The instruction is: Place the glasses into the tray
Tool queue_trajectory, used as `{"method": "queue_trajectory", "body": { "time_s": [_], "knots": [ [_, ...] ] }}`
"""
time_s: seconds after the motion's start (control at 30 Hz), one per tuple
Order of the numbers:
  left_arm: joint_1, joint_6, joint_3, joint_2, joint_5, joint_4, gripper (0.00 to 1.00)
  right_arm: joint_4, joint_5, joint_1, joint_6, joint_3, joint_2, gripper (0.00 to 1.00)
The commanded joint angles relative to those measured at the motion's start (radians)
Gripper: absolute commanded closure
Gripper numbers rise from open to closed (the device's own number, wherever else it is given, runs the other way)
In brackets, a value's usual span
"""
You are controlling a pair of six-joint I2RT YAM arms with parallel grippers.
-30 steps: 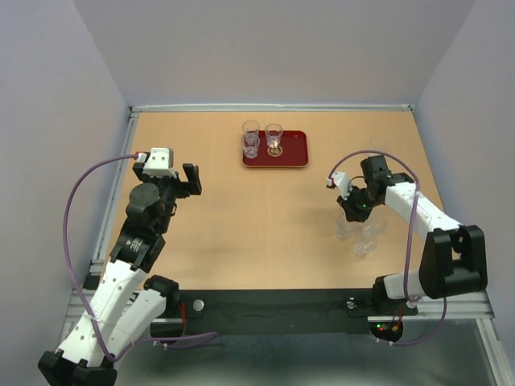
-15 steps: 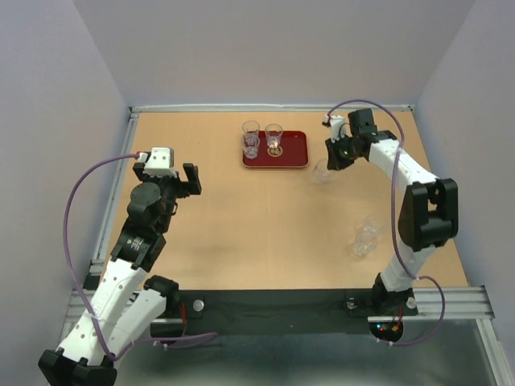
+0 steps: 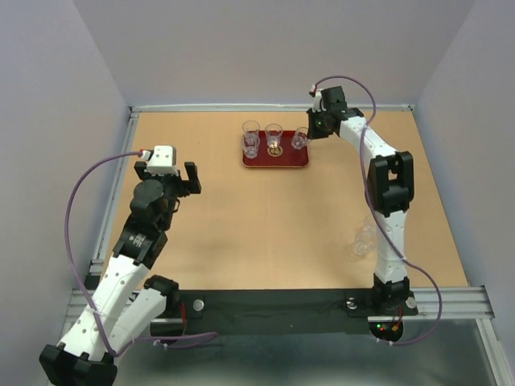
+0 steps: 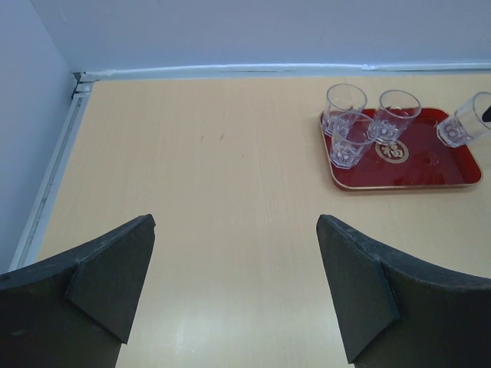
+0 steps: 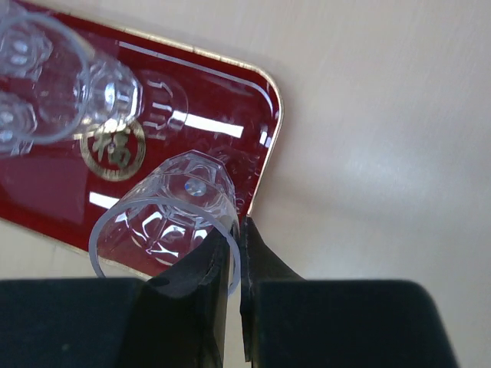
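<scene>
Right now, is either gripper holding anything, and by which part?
The right gripper pinches a small clear glass tumbler by its rim; the left gripper is open and empty.

table [image 3: 265,225]: tan wood | walls [image 3: 265,48]: pale grey | near edge: black strip [image 3: 265,310]

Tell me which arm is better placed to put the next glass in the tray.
Right. The right gripper pinches a glass by its rim over the right end of the tray; the left gripper is open, empty and far from it.
</scene>
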Motion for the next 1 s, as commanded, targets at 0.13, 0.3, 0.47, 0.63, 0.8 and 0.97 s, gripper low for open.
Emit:
{"method": "queue_trajectory", "body": {
  "time_s": [0.13, 0.3, 0.47, 0.63, 0.8, 0.97],
  "knots": [
    [0.009, 0.018, -0.008, 0.01, -0.026, 0.051, 0.02, 0.035, 0.073, 0.029, 0.108, 0.229, 0.153, 0.99],
    [0.012, 0.02, -0.006, 0.019, -0.018, 0.053, 0.02, 0.036, 0.09, 0.042, 0.104, 0.282, 0.202, 0.96],
    [0.016, 0.02, -0.005, 0.024, -0.014, 0.053, 0.02, 0.036, 0.107, 0.052, 0.098, 0.323, 0.239, 0.93],
    [0.019, 0.018, -0.006, 0.023, -0.014, 0.054, 0.02, 0.038, 0.119, 0.067, 0.087, 0.349, 0.262, 0.89],
    [0.02, 0.02, -0.005, 0.019, -0.012, 0.054, 0.02, 0.038, 0.125, 0.082, 0.078, 0.355, 0.27, 0.85],
    [0.022, 0.018, -0.005, 0.018, -0.011, 0.054, 0.02, 0.038, 0.125, 0.098, 0.073, 0.363, 0.271, 0.82]
  ]
}}
